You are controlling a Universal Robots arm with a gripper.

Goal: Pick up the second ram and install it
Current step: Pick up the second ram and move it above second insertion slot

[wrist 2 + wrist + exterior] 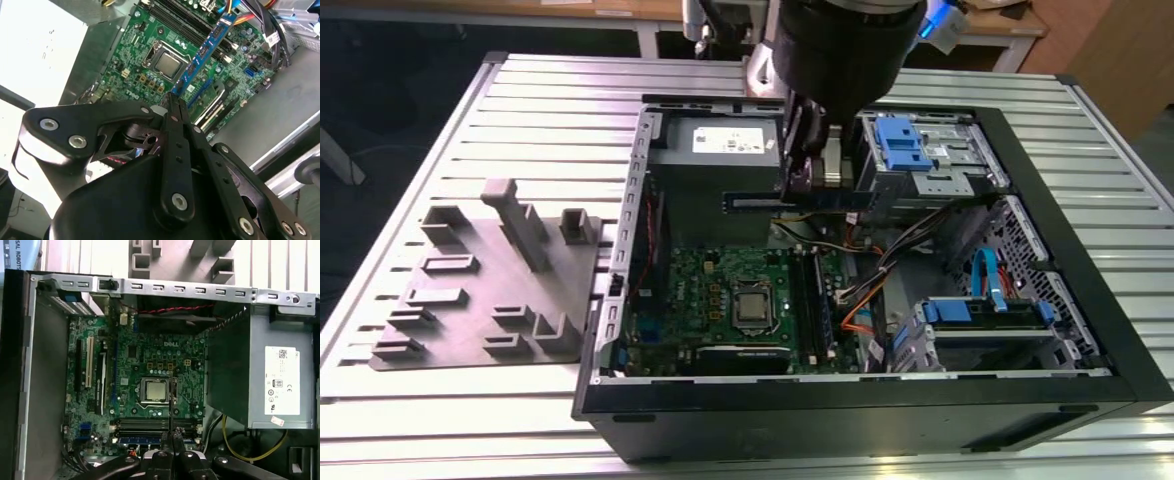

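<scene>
claw [817, 186] clamped on second ram [795, 201], high above motherboard [720, 290], clear of case walls [881, 410]

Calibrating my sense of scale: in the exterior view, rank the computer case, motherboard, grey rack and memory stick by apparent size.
Largest: computer case
Next: grey rack and motherboard, too close to rank
Smallest: memory stick

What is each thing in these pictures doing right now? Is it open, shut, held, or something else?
ram: held in the air above the open case, not in a slot.
end effector: shut on the ram.
case: lying on its side, cover off, open.
motherboard: sitting inside the case.
processor: bare, nothing covering it.
</scene>
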